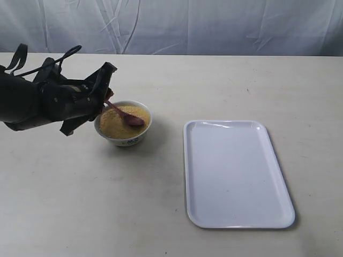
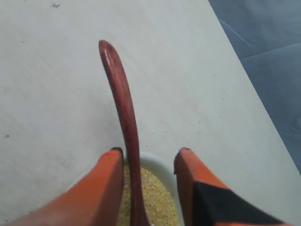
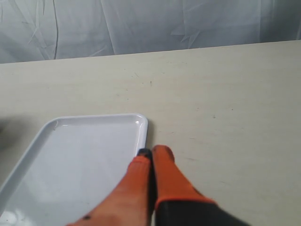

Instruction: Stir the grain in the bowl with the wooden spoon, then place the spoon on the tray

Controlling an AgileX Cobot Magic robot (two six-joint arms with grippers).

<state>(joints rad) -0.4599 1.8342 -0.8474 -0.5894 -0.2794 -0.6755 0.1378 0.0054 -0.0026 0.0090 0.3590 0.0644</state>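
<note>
Wooden spoon (image 1: pixel 126 116), exterior view: its oval end lies in the grain (image 1: pixel 119 127) inside the bowl (image 1: pixel 124 141). The handle slants over the rim to the left gripper (image 1: pixel 106 95). The tray (image 1: pixel 238 176) sits well apart, evidently the set-down place.

Left wrist view: the handle passes between the orange fingers (image 2: pixel 106 186), against one and clear of the other, so the jaws stand partly open, not clamping.

Right wrist view: the right gripper (image 3: pixel 151 151) is closed on nothing, just beside the tray's corner, probably parked out of the way.
</note>
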